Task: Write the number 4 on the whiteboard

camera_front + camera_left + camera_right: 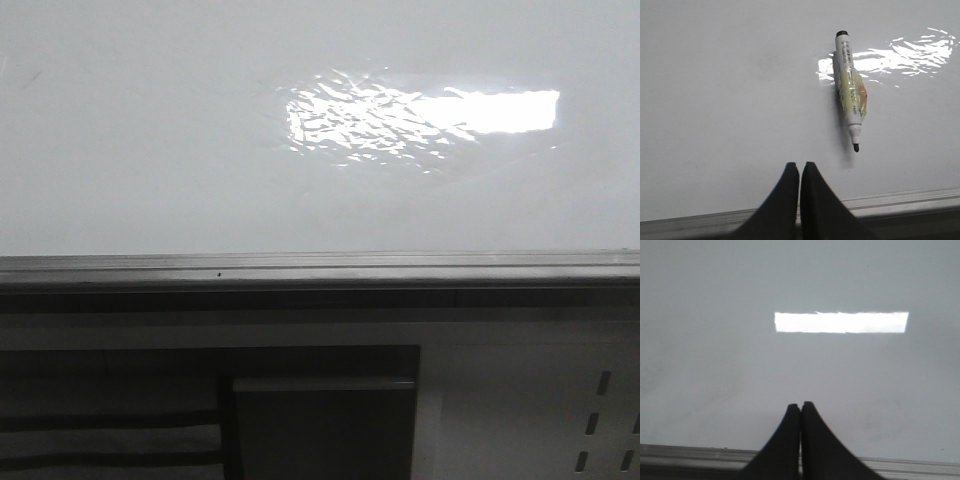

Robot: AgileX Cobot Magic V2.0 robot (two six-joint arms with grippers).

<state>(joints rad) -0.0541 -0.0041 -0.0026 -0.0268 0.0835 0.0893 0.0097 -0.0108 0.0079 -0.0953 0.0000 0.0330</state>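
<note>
The whiteboard [150,130] is a glossy white board with a glare patch and a grey metal rail [300,268] along its near edge. No number 4 shows on it in any view. In the left wrist view a white marker [850,92] with a yellow label and a bare black tip lies flat on the whiteboard [715,100], up and to the right of my left gripper [800,166]. That gripper is shut and empty. My right gripper [800,405] is shut and empty over the bare whiteboard [715,365]. Neither gripper shows in the front view.
Below the rail in the front view are a dark recess [320,420] and a white perforated panel [560,410] at the right. The rail also shows in the left wrist view [905,197] and the right wrist view [690,452].
</note>
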